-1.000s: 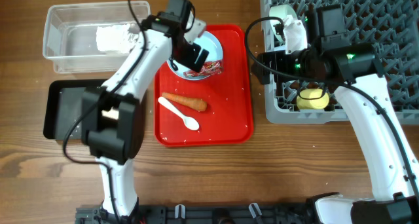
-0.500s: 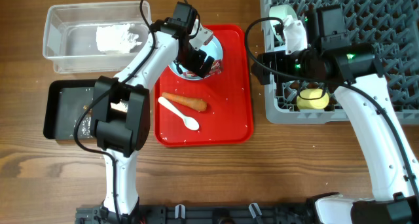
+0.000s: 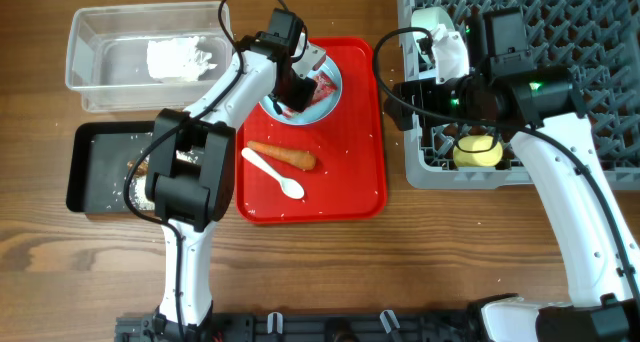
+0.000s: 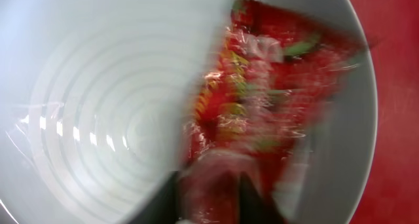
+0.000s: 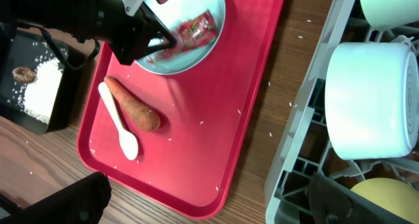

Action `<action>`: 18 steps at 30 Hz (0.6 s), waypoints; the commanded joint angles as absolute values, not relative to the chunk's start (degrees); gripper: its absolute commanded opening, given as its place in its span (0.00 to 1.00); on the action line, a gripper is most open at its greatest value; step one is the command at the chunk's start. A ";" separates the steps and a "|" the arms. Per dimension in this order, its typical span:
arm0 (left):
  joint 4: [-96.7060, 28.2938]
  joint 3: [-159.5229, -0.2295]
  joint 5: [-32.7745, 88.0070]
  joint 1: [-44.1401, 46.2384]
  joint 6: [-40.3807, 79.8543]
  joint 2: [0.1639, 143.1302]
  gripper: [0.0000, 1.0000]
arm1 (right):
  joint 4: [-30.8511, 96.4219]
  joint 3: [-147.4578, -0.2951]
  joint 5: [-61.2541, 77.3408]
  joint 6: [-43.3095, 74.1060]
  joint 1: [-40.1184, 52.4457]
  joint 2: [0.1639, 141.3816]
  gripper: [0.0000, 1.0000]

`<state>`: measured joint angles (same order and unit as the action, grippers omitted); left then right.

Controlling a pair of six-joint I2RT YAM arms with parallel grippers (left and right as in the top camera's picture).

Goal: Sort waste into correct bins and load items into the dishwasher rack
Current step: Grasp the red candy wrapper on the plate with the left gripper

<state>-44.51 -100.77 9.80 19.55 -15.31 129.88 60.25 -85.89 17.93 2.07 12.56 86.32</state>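
Nearest on the wooden surface (image 3: pixel 420 242), at the right: near edge of the grey dishwasher rack (image 3: pixel 600 42), with a yellow cup (image 3: pixel 478 152) among the pegs of its near left corner. Above that corner and the strip of surface beside it: right gripper (image 5: pixel 209 188), fingers spread wide at the lower corners of its wrist view, nothing between them. Centre: flat red serving tray (image 3: pixel 350 172), dotted with loose rice grains (image 5: pixel 200 122). On its near left part: white spoon (image 3: pixel 272 172), bowl end toward the near right, lying just beside an orange carrot (image 3: pixel 283 155), the carrot on the far side of the handle. Left of the tray and just beside it: black tray (image 3: pixel 90 172), holding a patch of rice and a small brown scrap (image 5: pixel 23 73). Farther back on the red tray, at its far left corner: pale blue plate (image 4: pixel 98 119) with a raised rim, red printed snack wrapper (image 4: pixel 262 93) lying inside against the right of the rim. Down inside the plate: left gripper (image 3: pixel 296 88), fingers somewhat apart with the blurred near end of the wrapper between them; whether actually pressed on it cannot be told. Farther right, in the left column of the rack: two pale bowls (image 5: pixel 373 99) lodged among the pegs, one behind the other. Farthest left: clear tub (image 3: pixel 100 57), crumpled white tissue (image 3: pixel 185 57) inside toward its right end.
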 commanded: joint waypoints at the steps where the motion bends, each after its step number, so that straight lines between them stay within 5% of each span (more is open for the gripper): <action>1: -44.60 -100.73 10.63 19.70 -13.85 131.17 0.04 | 60.69 -86.89 17.50 1.26 12.25 86.78 1.00; 9: -44.88 -101.30 6.79 19.64 -9.58 127.57 0.04 | 61.36 -86.89 17.50 0.80 12.25 86.78 1.00; 10: -45.12 -101.30 6.87 19.66 -9.58 126.30 0.09 | 61.36 -86.89 17.50 0.80 12.25 86.78 1.00; 12: -45.80 -101.30 8.16 19.88 -9.63 124.38 0.62 | 61.34 -86.89 17.50 0.80 12.25 86.78 1.00; 13: -45.87 -101.30 8.60 20.03 -9.65 124.01 0.77 | 61.34 -86.89 17.50 0.80 12.25 86.78 1.00; 15: -45.82 -101.27 8.80 20.36 -10.07 123.98 0.89 | 61.34 -86.89 17.52 0.82 12.25 86.78 1.00; 18: -45.06 -101.25 10.22 20.43 -10.26 124.49 0.92 | 61.34 -86.89 17.54 0.86 12.25 86.78 1.00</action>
